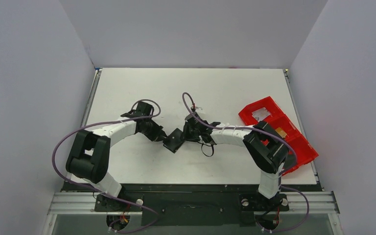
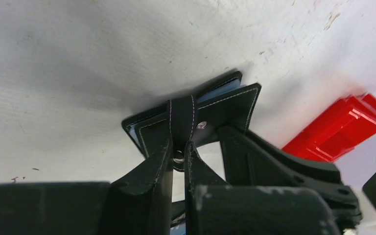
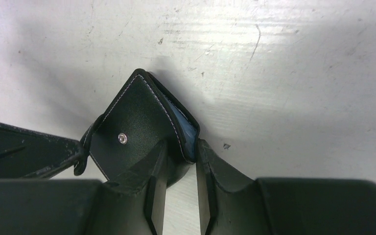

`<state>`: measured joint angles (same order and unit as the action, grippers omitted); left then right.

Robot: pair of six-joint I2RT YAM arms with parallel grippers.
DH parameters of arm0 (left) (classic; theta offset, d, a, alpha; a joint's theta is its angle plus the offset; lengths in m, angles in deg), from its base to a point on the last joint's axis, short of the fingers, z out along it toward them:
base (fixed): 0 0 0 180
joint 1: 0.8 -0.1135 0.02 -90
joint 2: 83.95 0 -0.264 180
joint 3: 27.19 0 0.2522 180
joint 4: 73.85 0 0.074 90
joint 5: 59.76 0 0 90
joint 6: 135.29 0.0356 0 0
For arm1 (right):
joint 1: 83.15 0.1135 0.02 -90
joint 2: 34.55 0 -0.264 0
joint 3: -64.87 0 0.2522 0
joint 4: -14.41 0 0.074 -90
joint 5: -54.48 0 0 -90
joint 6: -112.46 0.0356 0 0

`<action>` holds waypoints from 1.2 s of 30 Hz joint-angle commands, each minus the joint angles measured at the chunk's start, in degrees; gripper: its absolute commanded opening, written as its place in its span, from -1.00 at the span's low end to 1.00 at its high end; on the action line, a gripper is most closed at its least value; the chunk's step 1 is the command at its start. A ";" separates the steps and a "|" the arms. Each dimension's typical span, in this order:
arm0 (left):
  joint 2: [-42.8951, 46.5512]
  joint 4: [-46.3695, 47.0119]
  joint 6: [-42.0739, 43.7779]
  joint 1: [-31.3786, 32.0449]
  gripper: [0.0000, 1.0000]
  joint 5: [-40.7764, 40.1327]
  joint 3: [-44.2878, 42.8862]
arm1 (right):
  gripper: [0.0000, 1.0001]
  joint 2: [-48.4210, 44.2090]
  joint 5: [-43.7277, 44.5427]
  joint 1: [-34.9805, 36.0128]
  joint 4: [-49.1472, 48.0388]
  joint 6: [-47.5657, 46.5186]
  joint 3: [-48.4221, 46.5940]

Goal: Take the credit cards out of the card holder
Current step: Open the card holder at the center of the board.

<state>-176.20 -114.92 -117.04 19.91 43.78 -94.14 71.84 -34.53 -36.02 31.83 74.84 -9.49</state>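
At tabletop centre: small flat black folding card holder (image 1: 175, 140), white-stitched, turned corner-on as a diamond between the two arms; whether it touches the white tabletop (image 1: 225, 88) I cannot tell.
Holder detail: covers slightly parted at one edge, with blue-grey inner face showing between them; no card can be made out.
Left gripper (image 2: 178, 147): fingers closed on the holder's narrow black closing tab (image 2: 181, 115), pinching it near its metal snap.
Right gripper (image 3: 181, 144): fingers closed astride the opposite corner, one on the black cover, the other against the blue-grey edge.
Snap stud (image 3: 122, 138): bare metal on the outer cover, uncovered.
Crowding: both grippers meet nose to nose at the holder; each shows in the other's wrist view, just beside the case.
Red plastic compartment tray (image 1: 307, 149): right side of tabletop, well apart from the holder, set at an angle; contents too small to name.
In the way: right arm's elbow overlaps the tray's near side from above; purple cables loop over both forearms.
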 commanded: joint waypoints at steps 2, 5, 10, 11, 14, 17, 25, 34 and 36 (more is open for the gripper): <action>4.94 3.88 5.60 -0.77 -1.00 11.89 4.35 | -0.67 0.85 7.47 -5.33 7.49 -7.08 0.29; 8.18 4.97 4.24 -0.46 -1.00 13.46 5.69 | -0.42 -0.13 6.42 -6.05 7.60 -8.13 -0.41; 11.76 4.64 1.41 -0.24 -1.00 13.61 5.63 | 0.01 -2.61 5.49 -6.25 10.15 -8.79 -2.20; 12.51 5.12 0.53 0.01 -1.00 13.42 5.68 | 0.03 -3.47 5.41 -6.24 10.45 -8.74 -2.43; 13.39 6.11 -1.00 0.61 -1.00 13.25 5.51 | 0.09 -5.33 4.79 -6.20 11.02 -8.31 -2.05; 13.39 6.53 -1.83 1.31 -1.00 12.89 4.91 | 0.12 -7.95 3.79 -6.00 10.99 -7.14 -0.97; 12.91 5.83 -1.90 1.62 -1.00 10.65 6.26 | 0.19 -11.74 2.81 -5.64 9.81 -2.57 1.82; 13.94 5.24 -1.67 1.70 -1.00 9.73 7.08 | 0.22 -19.64 10.86 -4.92 14.40 -3.09 3.41; 14.20 5.44 -1.76 1.78 -1.00 9.81 7.24 | 0.23 -20.12 10.98 -3.91 14.77 -3.13 2.81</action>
<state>-164.14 -110.86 -118.57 21.29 54.03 -87.15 55.32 -27.29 -41.77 45.76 71.58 -5.40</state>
